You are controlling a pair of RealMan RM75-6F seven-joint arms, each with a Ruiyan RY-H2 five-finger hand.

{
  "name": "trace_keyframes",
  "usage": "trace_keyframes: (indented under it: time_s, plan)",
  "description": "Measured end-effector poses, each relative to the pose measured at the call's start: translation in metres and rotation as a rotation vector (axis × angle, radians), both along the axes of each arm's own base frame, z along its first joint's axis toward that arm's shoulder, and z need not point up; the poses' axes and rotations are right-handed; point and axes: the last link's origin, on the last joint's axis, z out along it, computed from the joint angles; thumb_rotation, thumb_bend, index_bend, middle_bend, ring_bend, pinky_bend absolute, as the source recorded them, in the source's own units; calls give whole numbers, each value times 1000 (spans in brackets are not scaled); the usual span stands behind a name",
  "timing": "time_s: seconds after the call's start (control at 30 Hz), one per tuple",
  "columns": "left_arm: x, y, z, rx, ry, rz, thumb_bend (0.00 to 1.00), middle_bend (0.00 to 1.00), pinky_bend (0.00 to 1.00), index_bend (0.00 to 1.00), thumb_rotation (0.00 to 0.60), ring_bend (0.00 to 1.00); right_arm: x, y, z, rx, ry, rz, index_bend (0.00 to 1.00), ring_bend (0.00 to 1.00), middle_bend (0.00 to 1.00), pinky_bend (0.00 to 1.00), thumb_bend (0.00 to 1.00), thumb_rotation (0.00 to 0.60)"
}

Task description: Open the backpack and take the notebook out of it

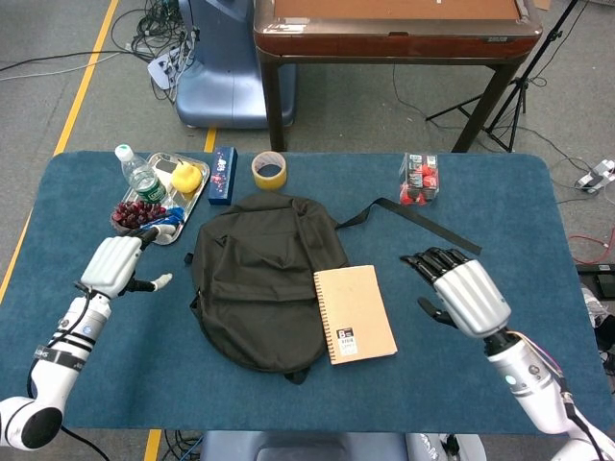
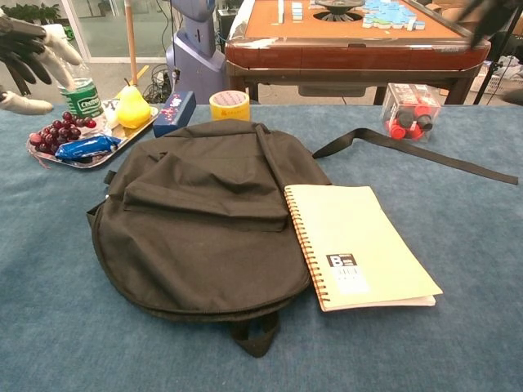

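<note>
The black backpack (image 1: 261,277) (image 2: 204,220) lies flat in the middle of the blue table. A tan spiral notebook (image 1: 354,313) (image 2: 364,244) lies closed on the cloth just right of it, its spine against the bag's edge. My right hand (image 1: 459,294) hovers open, well to the right of the notebook, holding nothing; the chest view shows only a dark tip of it (image 2: 482,11) at the top right corner. My left hand (image 1: 115,264) (image 2: 29,53) is open, left of the backpack, clear of it.
A metal tray (image 1: 198,184) (image 2: 98,160) with grapes, a pear and a blue packet sits back left beside a water bottle (image 1: 138,174). A blue box (image 1: 222,175), a tape roll (image 1: 269,170) and a clear box of red items (image 1: 419,180) line the back edge. The backpack strap (image 1: 423,225) trails right.
</note>
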Motion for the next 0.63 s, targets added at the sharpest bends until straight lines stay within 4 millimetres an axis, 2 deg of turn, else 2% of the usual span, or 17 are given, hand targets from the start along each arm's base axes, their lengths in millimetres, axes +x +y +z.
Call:
trace_keyframes:
  time_s: [0.07, 0.3, 0.53, 0.63]
  plan:
    - [-8, -4, 2, 35, 21, -2, 218, 306, 216, 252, 600, 264, -13, 6, 6, -13, 24, -40, 419, 343, 409, 458, 304, 600]
    - [-40, -19, 14, 144, 86, 8, 218, 306, 206, 262, 600, 265, -53, 26, 18, -21, 52, -163, 445, 344, 415, 459, 322, 600]
    - [-78, -52, 25, 234, 142, 36, 218, 305, 196, 267, 600, 263, -88, 47, 29, -34, 42, -259, 448, 344, 416, 458, 347, 600]
    - [-87, -67, 27, 259, 146, 53, 218, 305, 194, 267, 600, 262, -102, 59, 33, -62, 40, -302, 454, 344, 416, 458, 350, 600]
